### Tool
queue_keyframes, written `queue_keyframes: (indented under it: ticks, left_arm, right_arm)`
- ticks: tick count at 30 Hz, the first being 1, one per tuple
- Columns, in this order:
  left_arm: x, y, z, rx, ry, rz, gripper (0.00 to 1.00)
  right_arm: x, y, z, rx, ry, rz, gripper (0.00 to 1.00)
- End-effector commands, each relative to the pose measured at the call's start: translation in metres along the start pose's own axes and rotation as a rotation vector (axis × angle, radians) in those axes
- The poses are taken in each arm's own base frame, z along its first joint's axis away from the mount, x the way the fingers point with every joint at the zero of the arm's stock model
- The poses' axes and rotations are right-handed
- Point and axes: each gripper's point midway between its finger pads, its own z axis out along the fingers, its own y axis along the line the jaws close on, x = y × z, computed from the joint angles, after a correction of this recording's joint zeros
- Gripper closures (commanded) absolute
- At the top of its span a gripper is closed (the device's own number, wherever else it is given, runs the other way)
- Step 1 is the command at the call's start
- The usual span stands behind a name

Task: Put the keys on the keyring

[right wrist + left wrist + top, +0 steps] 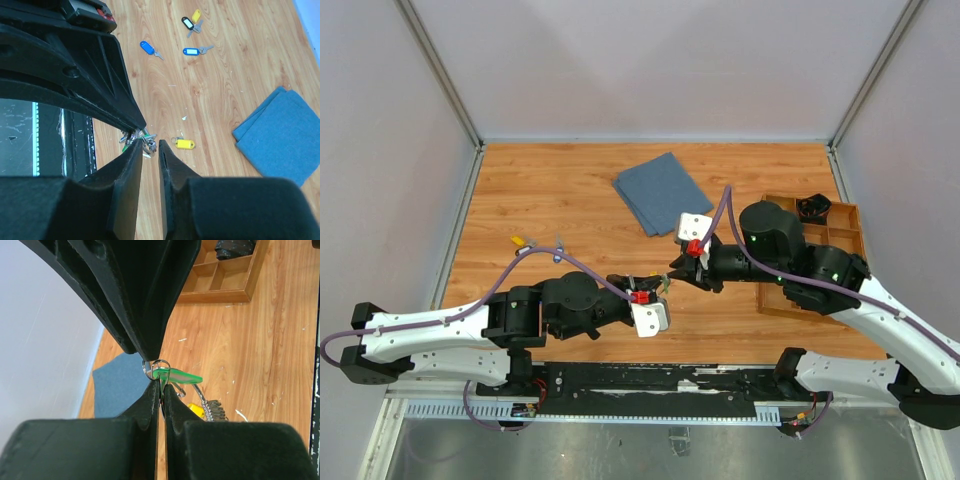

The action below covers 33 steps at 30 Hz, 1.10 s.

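The keyring (pixel 161 371), a thin silver wire ring, is pinched between my left gripper's (pixel 161 385) shut jaws above the table. A green-tagged key (pixel 182 376) hangs on it, with a silvery chain bit (pixel 214 410) below. My right gripper (pixel 150 144) meets it tip to tip, its jaws a narrow gap apart with nothing between them, its left fingertip against the bunch of keys (pixel 142 137). A yellow-tagged key (pixel 184 144) lies on the wood just beneath. Two blue-tagged keys (pixel 146 47), a dark one (pixel 187 22) and another yellow one (pixel 196 15) lie farther off. In the top view both grippers (pixel 665 283) meet at the table's middle front.
A folded blue cloth (pixel 660 190) lies at the back centre. A wooden compartment tray (pixel 850 225) with a black object (pixel 813 207) stands at the right, partly under my right arm. Loose keys (pixel 520 240) lie at the left of the table.
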Motion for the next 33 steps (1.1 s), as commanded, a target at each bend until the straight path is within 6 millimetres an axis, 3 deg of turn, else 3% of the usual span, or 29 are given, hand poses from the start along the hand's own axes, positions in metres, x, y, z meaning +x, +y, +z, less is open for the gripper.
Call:
queue_keyframes:
  ticks: [1, 10, 21, 33]
  left_arm:
    - [-0.02, 0.014, -0.002, -0.035, -0.059, -0.02, 0.99]
    - [-0.02, 0.015, -0.003, -0.036, -0.059, -0.019, 1.0]
    - [-0.02, 0.016, -0.005, -0.04, -0.061, -0.019, 1.0]
    - [-0.02, 0.017, -0.005, -0.042, -0.06, -0.017, 0.99]
  right_arm:
    - [-0.014, -0.005, -0.006, 0.022, -0.06, -0.032, 0.8]
    - [-0.008, 0.011, 0.002, -0.083, -0.029, -0.02, 0.8]
    - [-0.001, 0.003, -0.001, -0.035, 0.013, -0.026, 0.83]
    - [0.002, 0.008, -0.002, -0.062, 0.023, -0.021, 0.82]
